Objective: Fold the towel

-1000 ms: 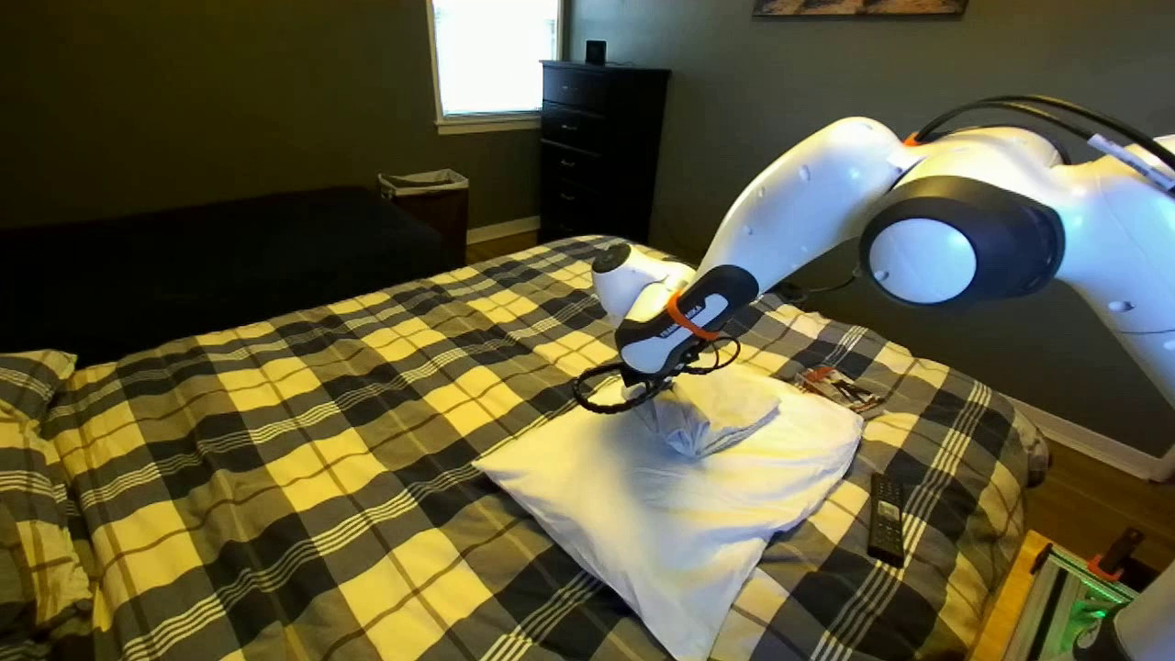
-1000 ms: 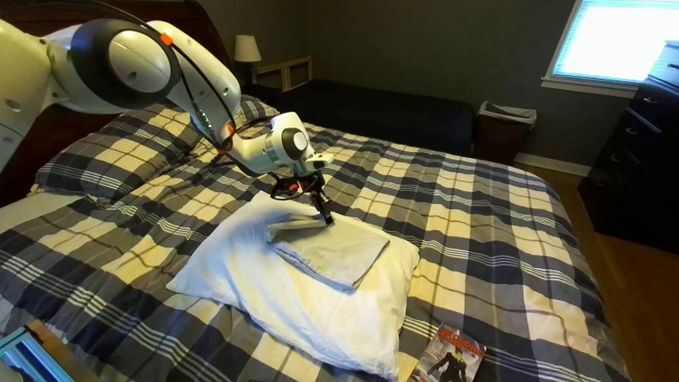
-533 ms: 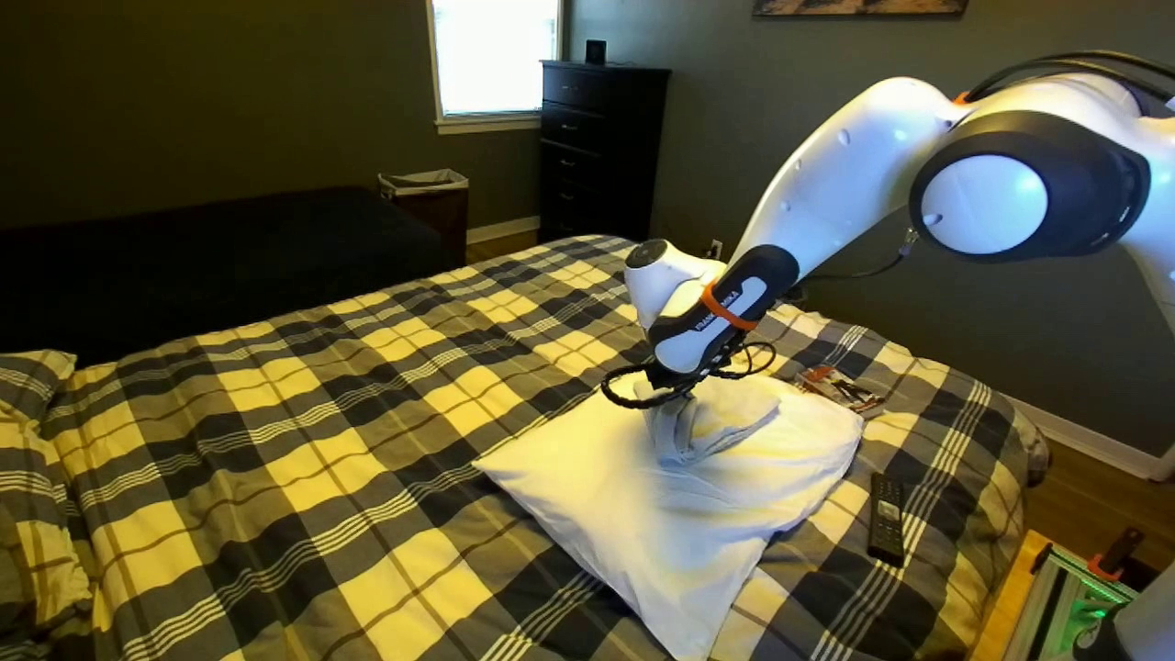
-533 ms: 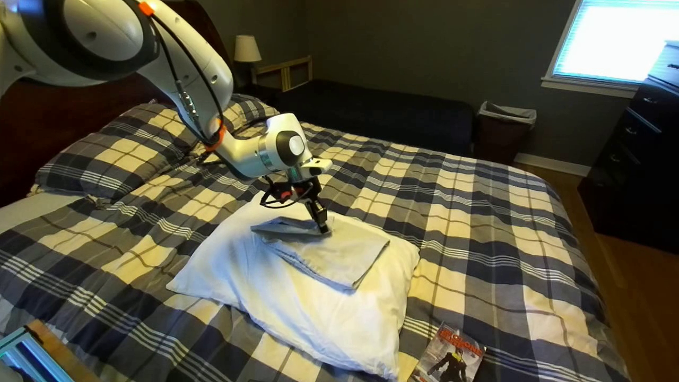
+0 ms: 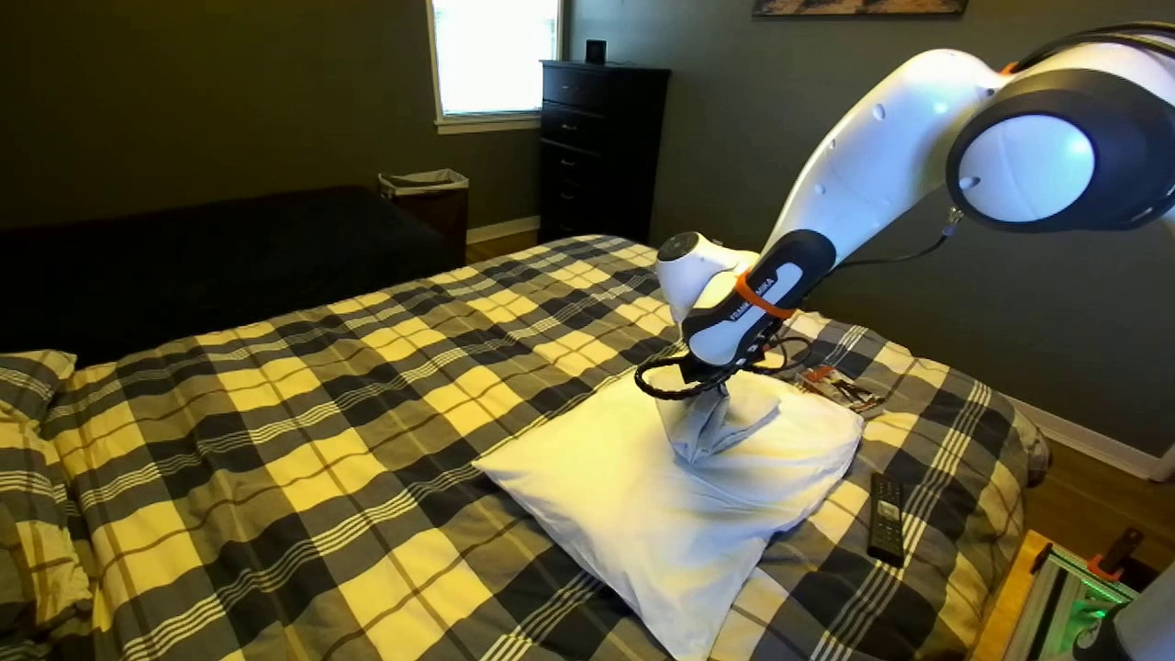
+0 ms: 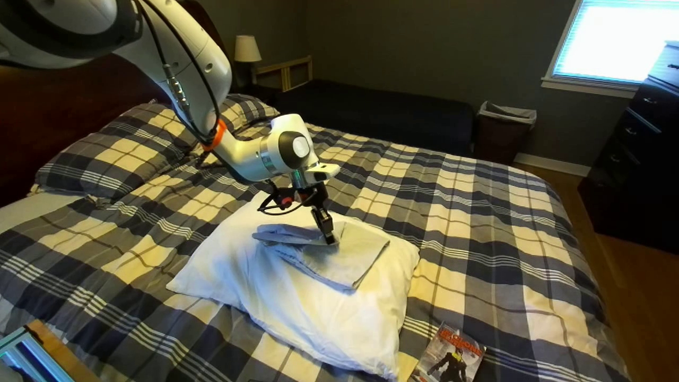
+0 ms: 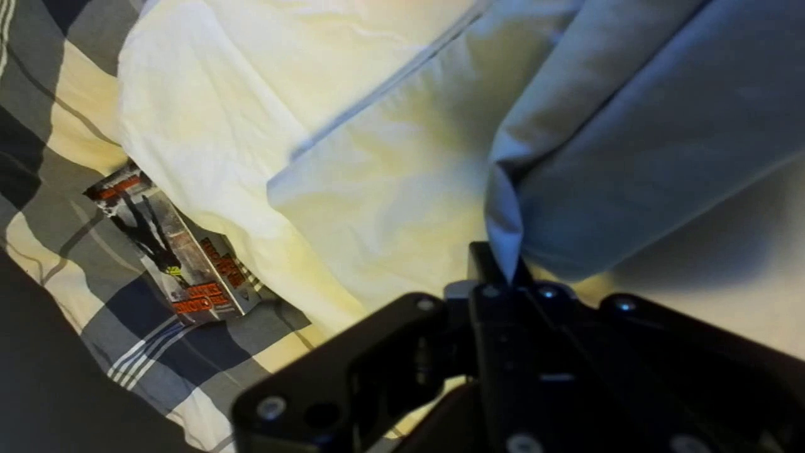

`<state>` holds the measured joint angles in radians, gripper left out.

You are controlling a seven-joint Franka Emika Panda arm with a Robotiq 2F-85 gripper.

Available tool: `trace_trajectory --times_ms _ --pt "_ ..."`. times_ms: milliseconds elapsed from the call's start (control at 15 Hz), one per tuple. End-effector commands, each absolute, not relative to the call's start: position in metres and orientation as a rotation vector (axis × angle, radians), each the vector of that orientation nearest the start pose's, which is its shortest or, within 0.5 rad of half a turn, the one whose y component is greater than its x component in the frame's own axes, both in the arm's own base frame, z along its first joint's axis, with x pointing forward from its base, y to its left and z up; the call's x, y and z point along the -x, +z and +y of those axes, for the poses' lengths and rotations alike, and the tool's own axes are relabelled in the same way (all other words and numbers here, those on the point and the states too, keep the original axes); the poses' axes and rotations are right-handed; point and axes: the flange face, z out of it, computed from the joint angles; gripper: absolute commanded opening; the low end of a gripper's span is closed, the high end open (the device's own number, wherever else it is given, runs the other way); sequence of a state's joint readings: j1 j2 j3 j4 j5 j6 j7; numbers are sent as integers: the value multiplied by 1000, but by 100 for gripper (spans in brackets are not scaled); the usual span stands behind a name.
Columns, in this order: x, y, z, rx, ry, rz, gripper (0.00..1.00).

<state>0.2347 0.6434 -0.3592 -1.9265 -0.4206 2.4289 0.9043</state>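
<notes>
The towel is a light grey-blue cloth, partly folded, on a white pillow. It shows in both exterior views [image 5: 705,431] [image 6: 353,260] and fills the upper right of the wrist view [image 7: 390,195]. My gripper [image 6: 330,240] is above the towel, pointing down, with its fingers closed on a pinched bit of the cloth's edge. In the wrist view the gripper [image 7: 503,270] has a narrow pleat of towel between its fingertips. A raised flap of the towel [image 6: 286,233] hangs from the fingers over the lower layer. In an exterior view, the fingertips are out of sight.
The pillow [image 6: 307,329] lies under the towel on a plaid bedspread [image 5: 321,441]. A case with a printed cover [image 6: 451,355] lies by the pillow and shows in the wrist view [image 7: 170,251]. A black remote [image 5: 887,520] lies beside the pillow. Plaid pillows [image 6: 122,148] are at the headboard.
The gripper has moved across the pillow toward the printed case, carrying the pinched towel edge. The flap now leans further over the lower layer. The upper arm has drawn back.
</notes>
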Motion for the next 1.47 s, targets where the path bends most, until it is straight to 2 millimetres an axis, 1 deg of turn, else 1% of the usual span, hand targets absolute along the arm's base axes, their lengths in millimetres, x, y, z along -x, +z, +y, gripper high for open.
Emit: trace_trajectory --times_ms 0,200,467,1000,1400 --pt "-594 161 -87 3445 -128 1155 1" --pt "-586 160 -100 3445 -121 1196 1" --pt "-586 159 -111 3455 -136 1212 1" --pt "-576 154 -133 3422 -54 1321 1" --pt "-572 150 -144 3410 -24 1360 1"
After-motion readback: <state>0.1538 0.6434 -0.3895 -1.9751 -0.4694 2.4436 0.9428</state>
